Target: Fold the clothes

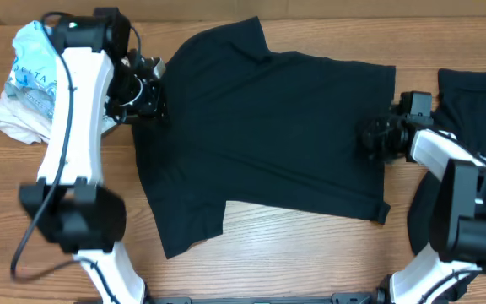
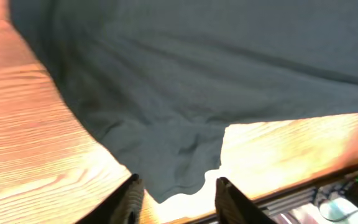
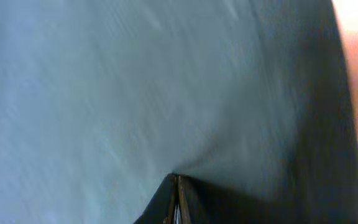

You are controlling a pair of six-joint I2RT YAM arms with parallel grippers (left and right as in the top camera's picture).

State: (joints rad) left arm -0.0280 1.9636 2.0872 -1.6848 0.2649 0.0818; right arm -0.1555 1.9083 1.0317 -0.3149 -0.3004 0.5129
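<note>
A black T-shirt (image 1: pixel 260 127) lies spread flat across the middle of the wooden table, one sleeve pointing to the front left. My left gripper (image 1: pixel 146 95) is at the shirt's left edge. In the left wrist view it (image 2: pixel 176 182) is open, with a corner of the shirt (image 2: pixel 166 124) reaching down between the fingertips. My right gripper (image 1: pixel 378 135) is at the shirt's right edge. In the right wrist view its jaws (image 3: pixel 176 178) are shut on the fabric (image 3: pixel 104 93), and creases run out from the pinch.
A second black garment (image 1: pixel 472 93) lies at the far right, partly under the right arm. A white and blue crumpled bundle (image 1: pixel 24 80) sits at the back left. The table's front edge (image 2: pixel 303 186) has equipment below it.
</note>
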